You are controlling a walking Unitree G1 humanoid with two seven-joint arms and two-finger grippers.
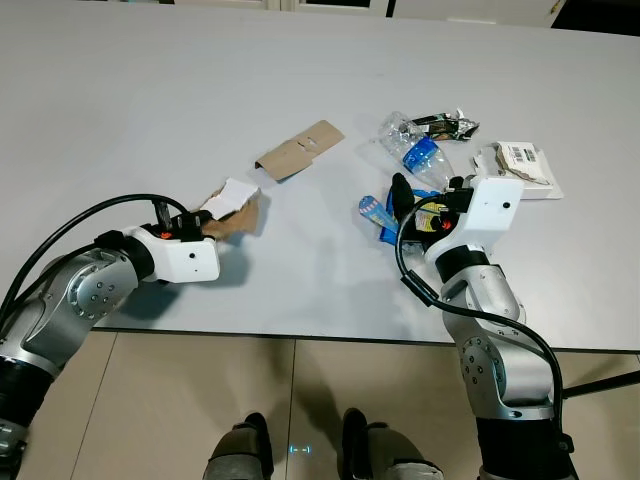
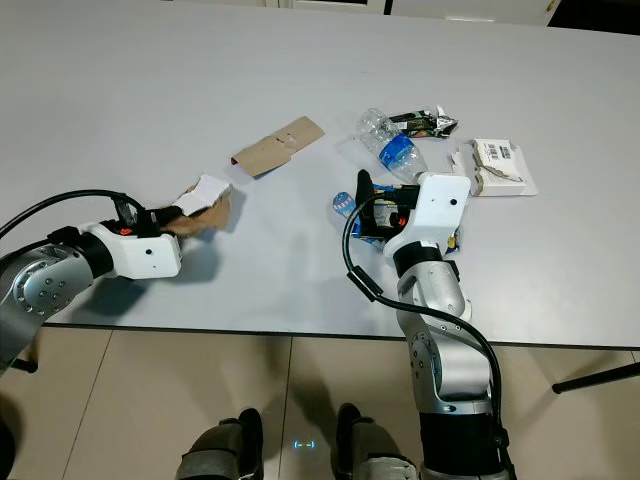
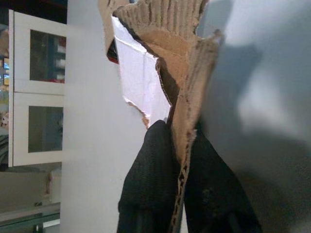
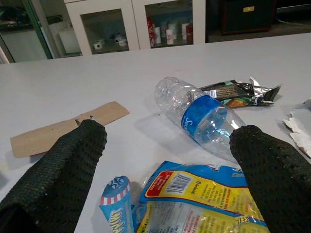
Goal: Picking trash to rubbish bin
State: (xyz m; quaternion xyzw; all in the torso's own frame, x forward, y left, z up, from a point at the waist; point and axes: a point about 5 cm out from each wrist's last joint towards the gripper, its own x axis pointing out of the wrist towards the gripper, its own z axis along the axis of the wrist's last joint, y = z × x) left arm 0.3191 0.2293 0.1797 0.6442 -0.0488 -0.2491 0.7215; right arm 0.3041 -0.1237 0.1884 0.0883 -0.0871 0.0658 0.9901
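My left gripper (image 1: 212, 224) rests on the grey table (image 1: 150, 100) near its front left, shut on a torn piece of brown cardboard (image 3: 187, 77) backed with white paper (image 1: 230, 194). My right gripper (image 4: 167, 170) stands open just above a blue and yellow snack wrapper (image 4: 189, 194), one finger on each side of it. Beyond the wrapper lies a crushed clear plastic bottle (image 4: 199, 119) with a blue label, and behind that a dark foil wrapper (image 4: 240, 92). A flat cardboard strip (image 1: 298, 150) lies mid-table.
A white packet with a printed label (image 1: 520, 168) lies to the right of the bottle. The table's front edge (image 1: 300, 338) runs just before my body, with tiled floor below. White glass-door cabinets (image 4: 136, 24) stand beyond the table.
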